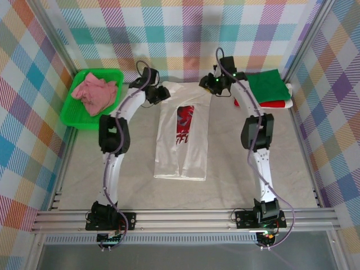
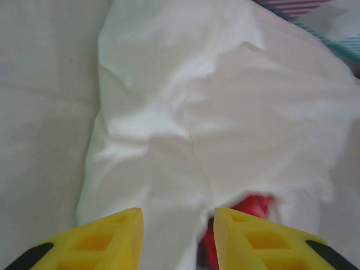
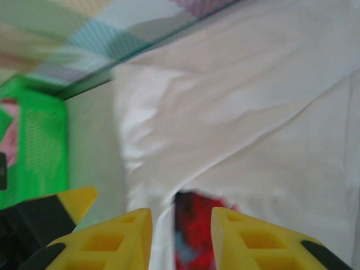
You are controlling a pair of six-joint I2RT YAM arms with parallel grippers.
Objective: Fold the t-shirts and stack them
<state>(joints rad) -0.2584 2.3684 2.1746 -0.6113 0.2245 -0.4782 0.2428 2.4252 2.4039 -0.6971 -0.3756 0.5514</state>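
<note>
- Currently the white t-shirt (image 1: 181,140) lies flat mid-tabletop (image 1: 129,185), its sides folded inward into a long narrow strip running near to far. The red-and-dark print (image 1: 184,121) shows in the gap between the flaps.
- The left arm (image 1: 115,135) reaches to the strip's far left corner. Left jaws are apart just above the white cloth, with one yellow finger (image 2: 107,242) on each side of a crease and nothing clamped between them.
- The right arm (image 1: 257,135) reaches to the far right corner. Right jaws are apart too, yellow fingers (image 3: 247,239) over white cloth, with the red print visible below the gap.
- The green t-shirt (image 1: 269,85), folded, rests on the red t-shirt (image 1: 270,104) at the far right corner, just beside the right wrist.
- The pink t-shirt (image 1: 94,91) sits crumpled in the green tray (image 1: 76,115) at far left, well apart from the strip.
</note>
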